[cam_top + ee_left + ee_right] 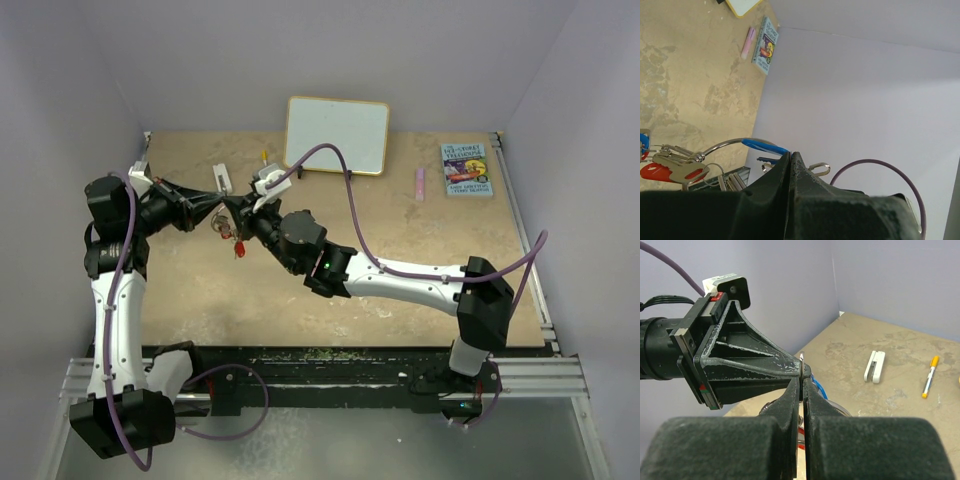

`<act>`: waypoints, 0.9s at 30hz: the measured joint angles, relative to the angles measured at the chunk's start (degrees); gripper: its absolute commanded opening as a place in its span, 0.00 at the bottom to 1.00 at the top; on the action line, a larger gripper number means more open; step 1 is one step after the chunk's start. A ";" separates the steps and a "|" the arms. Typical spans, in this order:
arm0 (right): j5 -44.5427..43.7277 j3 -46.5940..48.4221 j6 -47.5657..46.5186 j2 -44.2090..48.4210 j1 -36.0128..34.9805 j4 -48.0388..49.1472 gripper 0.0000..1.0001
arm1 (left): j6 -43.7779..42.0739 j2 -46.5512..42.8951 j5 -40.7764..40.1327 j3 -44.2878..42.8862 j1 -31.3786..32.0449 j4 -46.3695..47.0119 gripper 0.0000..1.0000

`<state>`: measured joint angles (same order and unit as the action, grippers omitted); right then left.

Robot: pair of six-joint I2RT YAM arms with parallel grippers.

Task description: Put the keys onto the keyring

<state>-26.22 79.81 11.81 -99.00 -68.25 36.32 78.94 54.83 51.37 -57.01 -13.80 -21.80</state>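
My left gripper (217,212) is pinched shut on the keyring (732,143), held above the far-left part of the table (430,230), with the keys (670,171), red- and blue-headed, dangling just below it. Meeting it tip to tip from the right, my right gripper (801,385) is closed on a silver sliver (802,358); I cannot tell whether that is key or ring.

whiteboard (337,135) far centre | paperback book (466,169) far right | pink marker (420,184) just left of book | small white block (874,367) far left | orange-capped marker (929,376) beside block, apart
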 measured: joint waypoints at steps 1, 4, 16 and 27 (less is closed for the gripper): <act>-0.04 0.00 0.07 0.00 0.00 0.00 0.00 | 0.09 0.00 0.00 0.00 0.00 0.04 0.03; -0.28 0.00 0.33 0.00 0.00 0.02 0.00 | 0.85 -0.04 0.00 0.00 0.00 0.39 0.03; -1.31 -0.11 1.49 0.00 0.00 0.00 0.00 | 1.49 -0.55 -0.48 0.00 0.00 0.00 0.03; -1.36 -0.48 2.32 0.00 0.00 0.02 0.00 | 3.06 -0.66 -0.96 0.00 0.00 0.68 0.03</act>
<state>-27.57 79.33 14.13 -99.00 -68.25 36.34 82.00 54.17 50.41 -57.01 -13.80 -21.12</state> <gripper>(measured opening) 0.005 0.037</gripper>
